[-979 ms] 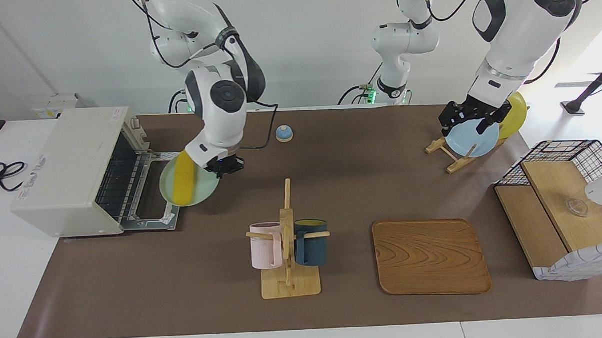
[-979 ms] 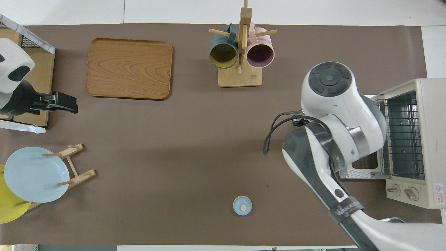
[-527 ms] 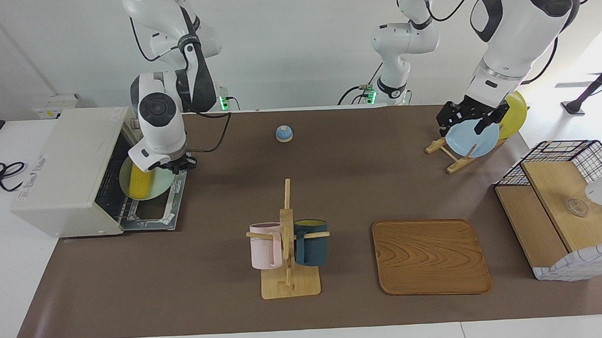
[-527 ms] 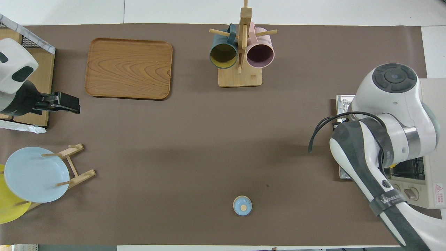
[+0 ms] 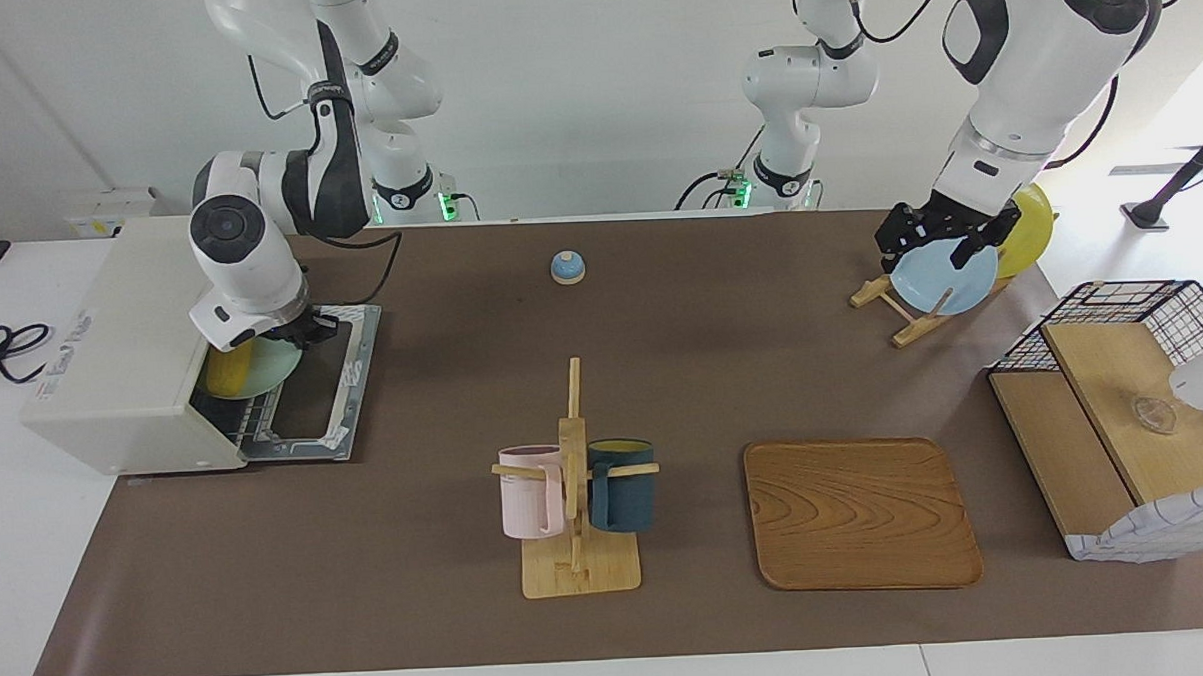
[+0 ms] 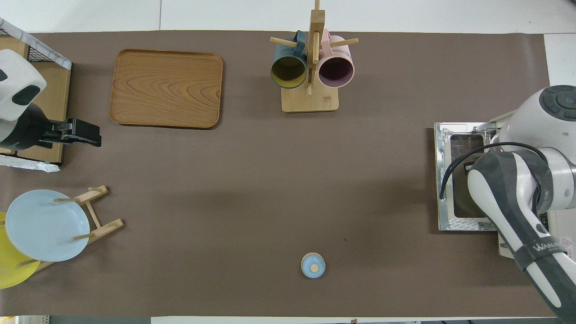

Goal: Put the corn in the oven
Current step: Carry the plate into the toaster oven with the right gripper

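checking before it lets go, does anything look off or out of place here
Nothing stands out. The corn lies on a green plate that the shut right gripper holds at the open oven. The left gripper waits, open, by the wire shelf.

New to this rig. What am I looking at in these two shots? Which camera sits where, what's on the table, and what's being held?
Two white robot arms work at a table with a brown cover. One camera faces them from across the table. The other looks down from above their own end, so the two views are half a turn apart.

The right end effector is shut on the rim of a pale green plate that carries the corn. It holds the plate in the mouth of the open oven.

The left end effector is open and empty, waiting to one side of a blue plate that stands in a rack.

Also on the table are a mug stand, a wooden tray, a wire shelf and a small blue knobbed piece.
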You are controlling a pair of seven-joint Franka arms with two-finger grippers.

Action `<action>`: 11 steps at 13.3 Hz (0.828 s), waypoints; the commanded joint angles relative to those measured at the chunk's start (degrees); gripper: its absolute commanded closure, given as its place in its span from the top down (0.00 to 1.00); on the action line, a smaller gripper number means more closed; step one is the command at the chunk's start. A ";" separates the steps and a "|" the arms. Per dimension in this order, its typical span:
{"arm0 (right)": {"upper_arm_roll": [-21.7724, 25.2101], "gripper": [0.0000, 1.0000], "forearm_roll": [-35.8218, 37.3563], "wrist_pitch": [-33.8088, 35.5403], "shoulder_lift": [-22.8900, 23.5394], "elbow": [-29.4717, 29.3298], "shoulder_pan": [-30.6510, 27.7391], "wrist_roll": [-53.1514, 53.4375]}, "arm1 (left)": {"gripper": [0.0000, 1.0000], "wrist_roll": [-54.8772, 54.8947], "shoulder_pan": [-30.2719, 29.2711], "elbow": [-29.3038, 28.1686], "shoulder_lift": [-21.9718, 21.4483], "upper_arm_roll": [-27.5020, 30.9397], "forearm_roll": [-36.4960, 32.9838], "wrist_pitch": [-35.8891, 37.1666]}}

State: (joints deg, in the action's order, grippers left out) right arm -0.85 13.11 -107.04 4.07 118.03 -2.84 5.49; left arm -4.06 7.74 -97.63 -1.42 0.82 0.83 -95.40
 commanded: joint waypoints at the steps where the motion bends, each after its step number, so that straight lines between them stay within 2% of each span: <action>1: -0.74 0.00 1.22 -1.86 -1.52 2.81 -2.33 -3.37 | 1.00 -0.16 -0.71 -0.19 -0.69 -0.38 -1.18 1.09; 4: -0.82 0.00 1.13 -4.14 -1.52 3.60 -3.83 -6.10 | 1.00 -0.07 -0.71 -0.19 -0.69 -0.38 -1.18 1.09; 6: -0.82 0.08 1.13 -4.06 -1.52 3.61 -3.66 -6.11 | 1.00 -0.16 -0.71 -0.19 -0.69 -0.38 -1.18 1.09; 8: -0.82 0.27 1.04 -4.14 -1.52 3.61 -3.57 -6.20 | 1.00 -0.07 -0.71 -0.19 -0.69 -0.38 -1.18 1.09; 11: -1.17 0.40 0.87 -3.27 -0.73 1.07 -2.61 -6.02 | 1.00 -0.07 -0.71 -0.19 -0.69 -0.38 -1.18 1.09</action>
State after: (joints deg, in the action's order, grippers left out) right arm -1.31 13.16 -110.31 3.74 119.88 -5.45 0.53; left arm -4.06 7.69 -97.63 -1.42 0.88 0.82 -95.10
